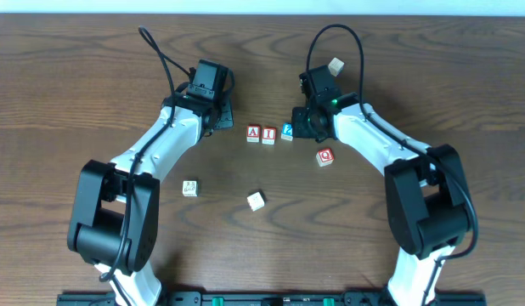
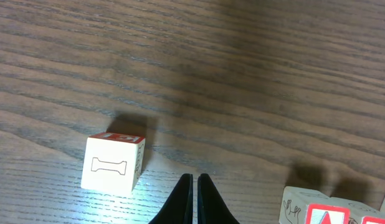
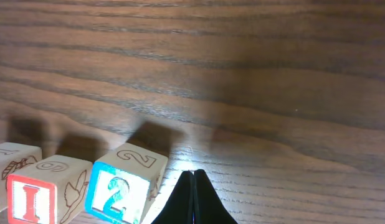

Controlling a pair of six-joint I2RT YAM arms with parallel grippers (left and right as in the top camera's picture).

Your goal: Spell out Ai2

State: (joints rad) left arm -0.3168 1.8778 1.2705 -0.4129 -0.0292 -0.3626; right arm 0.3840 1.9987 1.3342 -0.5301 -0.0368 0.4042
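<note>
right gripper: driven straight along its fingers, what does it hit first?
Probably just the bare table. The shut right gripper points at open wood, and the 2 cube sits left of that line. Depth is unclear.

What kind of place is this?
Probably a robot lab, not a playroom: left arm and right arm at a wooden table, with the A cube, I cube and 2 cube lined up.

A red Q cube (image 1: 324,156), a dark-marked pale cube (image 1: 189,188), a plain pale cube (image 1: 256,201) and another pale cube (image 1: 335,65) lie scattered on the dark wooden table (image 1: 67,93).
</note>
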